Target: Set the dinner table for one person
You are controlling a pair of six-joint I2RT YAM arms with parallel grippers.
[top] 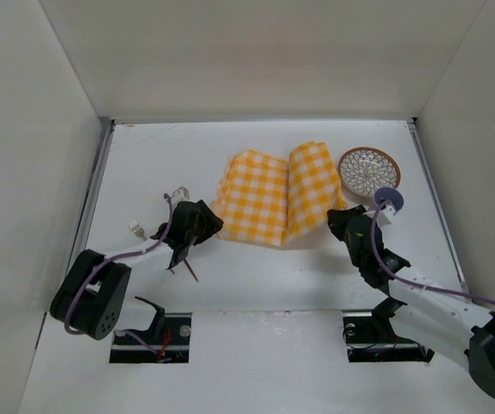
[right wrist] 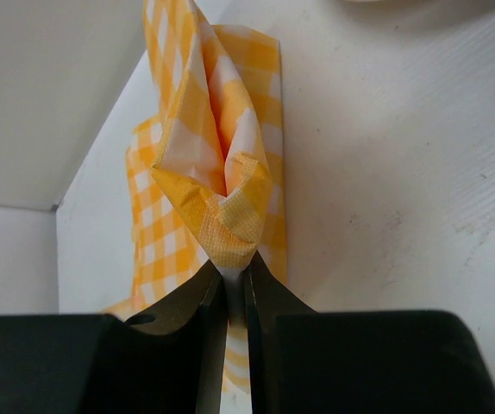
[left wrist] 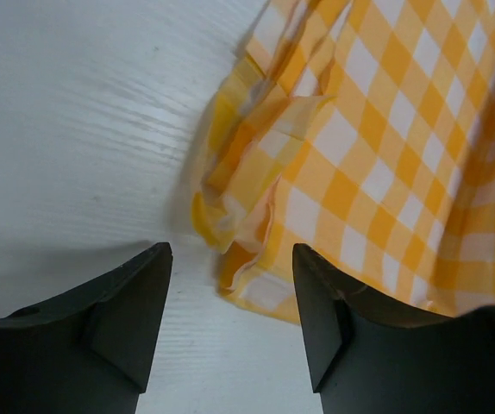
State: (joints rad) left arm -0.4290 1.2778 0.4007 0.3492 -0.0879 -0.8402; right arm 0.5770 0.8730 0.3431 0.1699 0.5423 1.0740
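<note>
Since my right gripper (right wrist: 228, 283) pinches the checked cloth (top: 265, 197) while my left gripper (left wrist: 232, 259) gapes (empty), a pull could drag it into the bowl (top: 369, 167).

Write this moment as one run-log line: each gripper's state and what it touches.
left gripper: open, empty, beside checked cloth | right gripper: shut on checked cloth, fold raised

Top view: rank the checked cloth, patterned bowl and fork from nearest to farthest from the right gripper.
1. checked cloth: its right corner is pinched in the right gripper.
2. patterned bowl: just beyond the gripper, toward the far right.
3. fork: well across on the left side.
</note>
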